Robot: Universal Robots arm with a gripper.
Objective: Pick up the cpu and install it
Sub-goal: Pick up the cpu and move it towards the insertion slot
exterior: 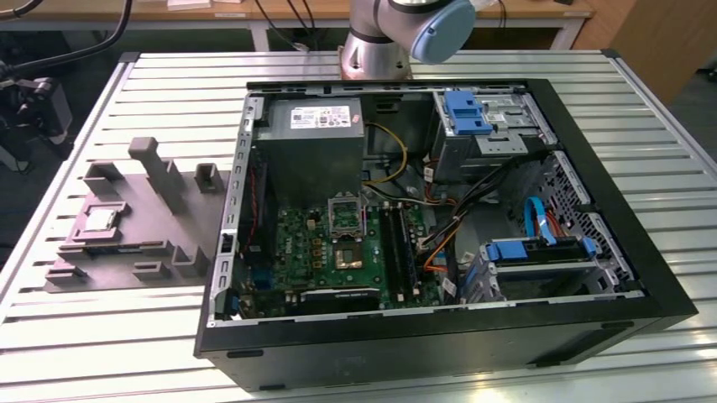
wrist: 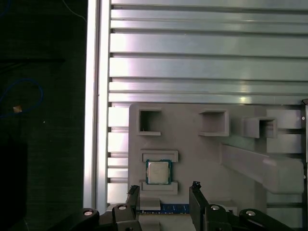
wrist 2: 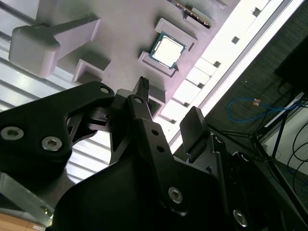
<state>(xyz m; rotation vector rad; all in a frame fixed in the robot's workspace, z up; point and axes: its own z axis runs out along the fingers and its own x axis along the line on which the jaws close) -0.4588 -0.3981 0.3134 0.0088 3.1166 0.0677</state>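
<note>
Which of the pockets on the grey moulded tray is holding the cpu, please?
The low pocket between two flat bars, closest to the gripper: the cpu lies flat in it. The deeper square pockets beyond it are empty.

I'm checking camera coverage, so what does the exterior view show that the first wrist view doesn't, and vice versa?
Exterior view's own: the open computer case with its motherboard, and the arm at its far side. First wrist view's own: a close-up of the open end effector hanging over the tray, holding nothing. Shared: the cpu lying in the grey tray on the slatted table.
</note>
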